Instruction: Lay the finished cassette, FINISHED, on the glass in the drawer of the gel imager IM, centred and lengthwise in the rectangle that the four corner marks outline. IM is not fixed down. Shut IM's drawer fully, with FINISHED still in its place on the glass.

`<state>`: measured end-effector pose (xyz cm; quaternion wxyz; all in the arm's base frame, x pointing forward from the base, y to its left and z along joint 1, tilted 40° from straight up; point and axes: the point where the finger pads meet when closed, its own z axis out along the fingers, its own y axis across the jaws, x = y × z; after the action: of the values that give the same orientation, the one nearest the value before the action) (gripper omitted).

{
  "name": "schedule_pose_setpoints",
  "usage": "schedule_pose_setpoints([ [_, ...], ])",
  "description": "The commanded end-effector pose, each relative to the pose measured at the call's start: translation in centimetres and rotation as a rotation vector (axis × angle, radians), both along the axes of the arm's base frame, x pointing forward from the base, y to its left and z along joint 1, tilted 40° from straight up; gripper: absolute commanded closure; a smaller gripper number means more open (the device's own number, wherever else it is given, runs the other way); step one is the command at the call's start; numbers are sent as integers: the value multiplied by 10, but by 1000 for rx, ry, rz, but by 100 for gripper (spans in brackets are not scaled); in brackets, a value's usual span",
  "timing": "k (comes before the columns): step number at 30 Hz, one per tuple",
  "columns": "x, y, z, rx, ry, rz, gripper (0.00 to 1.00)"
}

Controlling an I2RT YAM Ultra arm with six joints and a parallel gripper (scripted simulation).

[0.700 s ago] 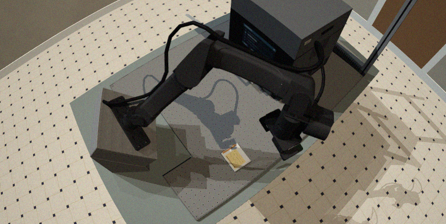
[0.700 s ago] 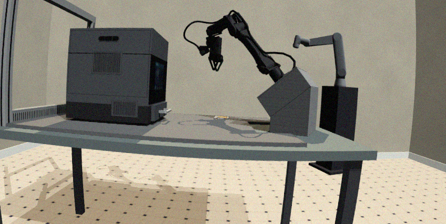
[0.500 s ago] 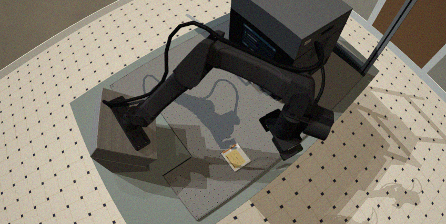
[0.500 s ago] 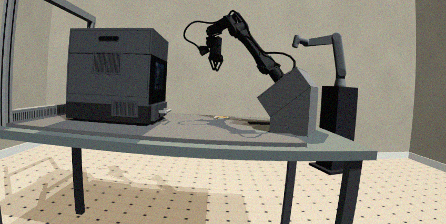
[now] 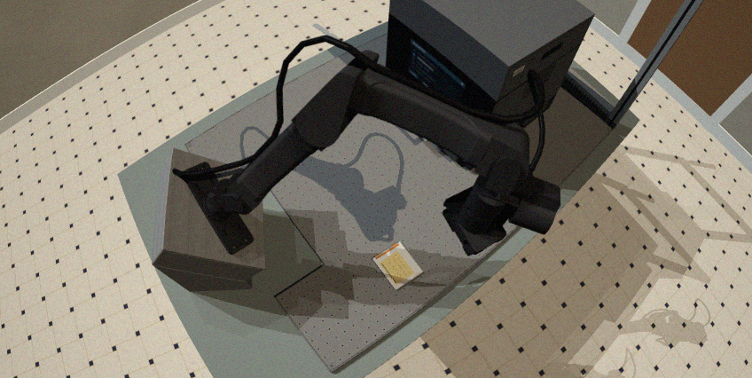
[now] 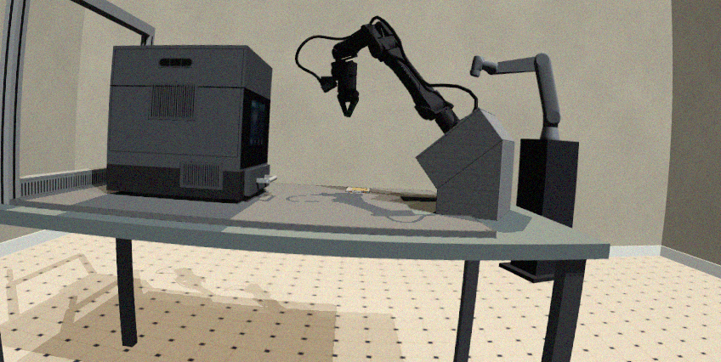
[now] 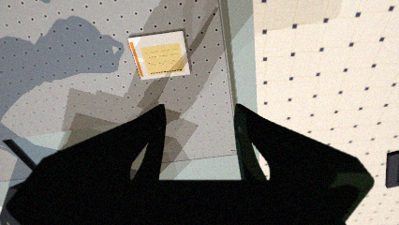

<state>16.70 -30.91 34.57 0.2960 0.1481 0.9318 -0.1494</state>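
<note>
The finished cassette is a white card with a yellow window and an orange edge. It lies flat on the perforated mat near the mat's edge. My gripper hangs high above the table, to the side of the cassette. Its fingers stand partly apart with nothing between them. The gel imager IM is a dark grey box at the far end of the mat. Its drawer looks shut, with a small handle at its base. The glass and corner marks are hidden.
My arm's grey wedge base stands at the mat's other end. A metal frame stands behind IM. A dark box with a second grey arm sits beyond the base. The table edge runs close by the cassette.
</note>
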Motion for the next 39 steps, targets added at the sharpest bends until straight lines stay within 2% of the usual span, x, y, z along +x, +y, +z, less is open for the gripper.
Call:
schedule_pose_setpoints([
  [1,7,18,16,-30,2,0,65],
  [2,12,17,4,-15,7,0,65],
  [11,41,41,-19,17,43,17,65],
  [13,41,41,-19,17,43,17,65],
  [14,45,43,-8,-10,40,23,65],
  [15,47,48,-25,27,62,24,65],
  [28,80,90,-60,36,92,37,65],
  [30,80,90,-60,36,92,37,65],
  [39,96,124,-86,30,117,50,65],
])
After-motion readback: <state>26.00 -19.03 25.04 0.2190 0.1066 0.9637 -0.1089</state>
